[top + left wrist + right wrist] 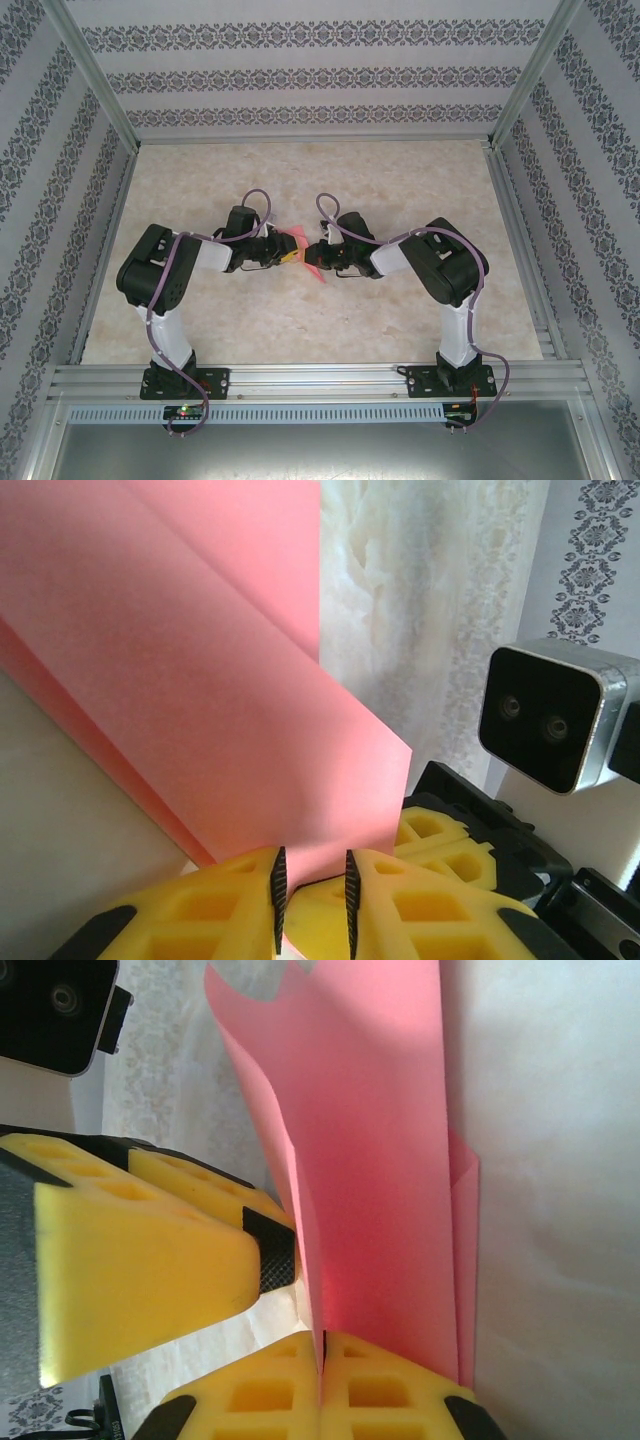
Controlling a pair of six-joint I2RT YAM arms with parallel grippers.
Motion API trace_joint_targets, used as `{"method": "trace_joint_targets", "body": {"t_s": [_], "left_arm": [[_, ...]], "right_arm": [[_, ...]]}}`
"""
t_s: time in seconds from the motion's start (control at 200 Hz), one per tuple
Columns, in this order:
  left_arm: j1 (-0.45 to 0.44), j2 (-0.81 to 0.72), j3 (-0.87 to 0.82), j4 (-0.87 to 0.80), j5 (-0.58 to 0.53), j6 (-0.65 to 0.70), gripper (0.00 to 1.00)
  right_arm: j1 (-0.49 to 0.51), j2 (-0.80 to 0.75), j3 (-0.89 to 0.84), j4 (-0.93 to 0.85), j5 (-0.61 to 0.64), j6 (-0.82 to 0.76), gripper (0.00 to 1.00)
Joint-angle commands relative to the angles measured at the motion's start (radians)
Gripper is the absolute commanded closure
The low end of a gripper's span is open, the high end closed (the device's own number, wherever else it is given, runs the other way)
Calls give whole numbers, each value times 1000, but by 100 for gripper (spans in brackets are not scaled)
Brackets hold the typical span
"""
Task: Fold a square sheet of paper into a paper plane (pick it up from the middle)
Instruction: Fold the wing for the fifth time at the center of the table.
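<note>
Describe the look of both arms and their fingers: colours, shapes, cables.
The left arm and right arm match: white links between bulky black joint housings, each on a black base plate. A lilac cable loops along each arm. The fingers are bright yellow wedges moulded with square pockets, faced with black ribbed pads. A silver-and-black camera box sits at the right wrist.

Two arms, same build: left arm (150, 275), right arm (455, 270). Glossy black rounded joint housings, and a white link above each black base plate (175, 382). A mauve cable (255, 196) runs along each arm and loops loose near the wrist. Tiny green and red lights (185, 408) at the left base. The left gripper (314, 905) and right gripper (322, 1370) match: chunky yellow fingers (420, 905) with square pockets moulded in, black ribbed pads (279, 895) at the tips. The wrist camera (555, 715) is a silver box with a black face and two lenses.
</note>
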Motion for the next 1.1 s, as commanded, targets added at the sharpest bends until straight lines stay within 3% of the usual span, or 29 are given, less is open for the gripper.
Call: {"method": "trace_joint_targets", "body": {"t_s": [0.0,0.43,0.824,1.094], "left_arm": [[-11,24,18,30,-22,15,75],[-12,45,37,-90,-72,26,77],[-12,74,61,-164,-83,31,78],[-12,75,69,-187,-83,38,79]], "right_arm": [[3,15,15,-56,-5,-37,99],[6,-45,16,-127,-13,-112,80],[14,-173,65,-443,71,-382,67],[62,-176,151,-627,183,-530,66]]}}
